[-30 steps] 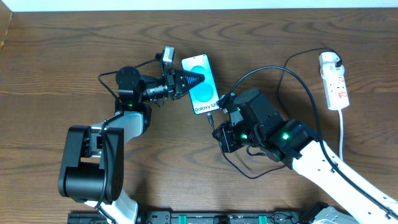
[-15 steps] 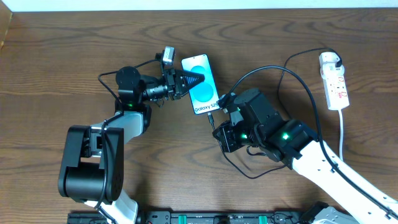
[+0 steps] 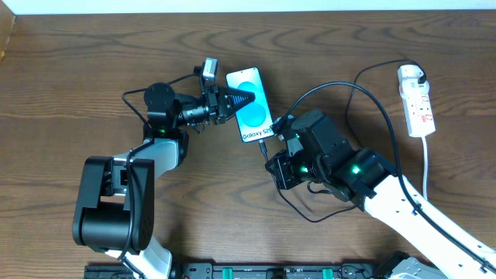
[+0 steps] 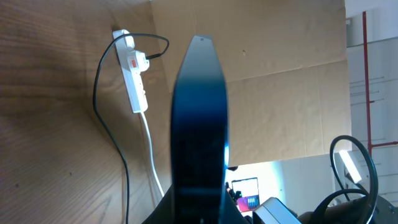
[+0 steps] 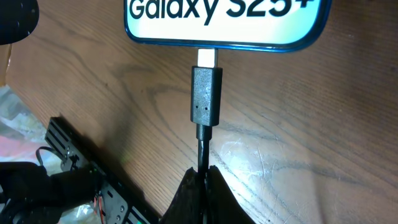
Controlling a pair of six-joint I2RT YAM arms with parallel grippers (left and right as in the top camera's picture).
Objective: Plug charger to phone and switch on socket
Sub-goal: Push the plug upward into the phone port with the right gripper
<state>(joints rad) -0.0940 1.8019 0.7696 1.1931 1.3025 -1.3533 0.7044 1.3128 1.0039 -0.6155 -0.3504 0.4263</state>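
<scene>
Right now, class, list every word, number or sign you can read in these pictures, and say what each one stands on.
"Galaxy S25+": on the screen of the phone, letter tops cropped in the right wrist view.
Red marks on the socket: too small to read.
Connector of the charger: no print visible.

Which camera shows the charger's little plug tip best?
The right wrist view: the plug tip is close and sharp, its metal end meeting the phone's bottom edge. Overhead it is a speck. The left wrist view shows only the charger's far cable.
</scene>
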